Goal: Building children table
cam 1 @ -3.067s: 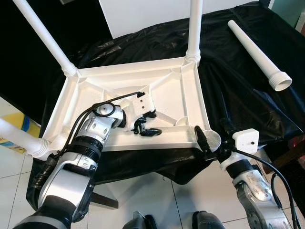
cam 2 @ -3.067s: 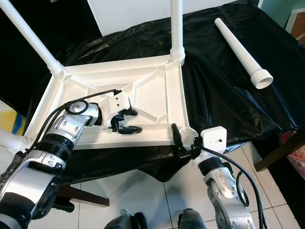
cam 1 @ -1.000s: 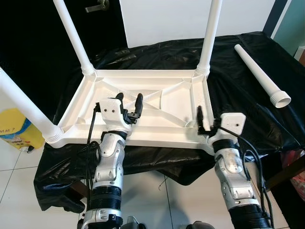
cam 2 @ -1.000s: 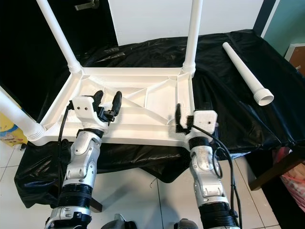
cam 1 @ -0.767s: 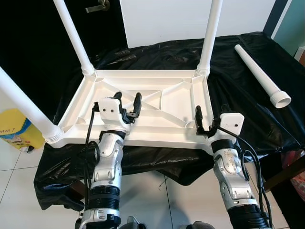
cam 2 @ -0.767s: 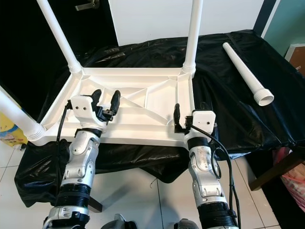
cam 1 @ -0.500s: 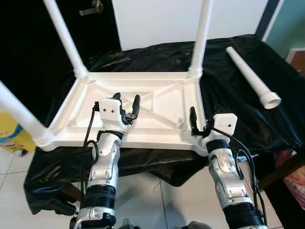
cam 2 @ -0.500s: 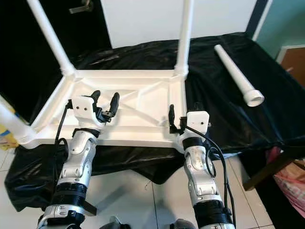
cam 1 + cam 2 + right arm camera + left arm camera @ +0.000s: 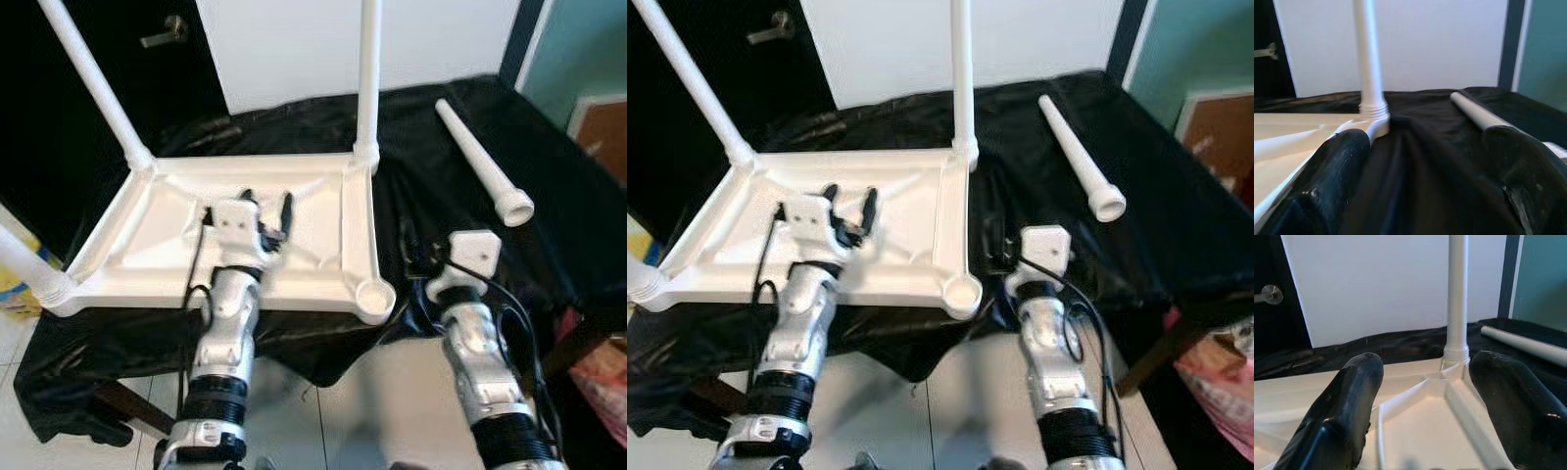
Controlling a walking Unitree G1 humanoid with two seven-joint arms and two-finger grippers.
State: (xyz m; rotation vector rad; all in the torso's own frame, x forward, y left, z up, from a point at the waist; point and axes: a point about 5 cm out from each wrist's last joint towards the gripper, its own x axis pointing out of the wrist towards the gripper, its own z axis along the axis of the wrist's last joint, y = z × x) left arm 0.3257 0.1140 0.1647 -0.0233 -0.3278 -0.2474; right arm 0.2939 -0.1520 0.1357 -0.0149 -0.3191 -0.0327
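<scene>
Upturned children's table (image 9: 157, 250) on black-draped counter (image 9: 549, 196), centre-left of frame; both grippers raised, holding nothing.

Left gripper (image 9: 266, 211) extended forward over the table's underside, fingers (image 9: 1347, 406) spread wide. Right gripper (image 9: 1425, 186) extended over black cloth just right of the empty corner socket (image 9: 375, 294), fingers spread. Three legs (image 9: 367, 88) standing in their sockets. Loose fourth leg (image 9: 480, 157) lying on the cloth, upper right of frame.
</scene>
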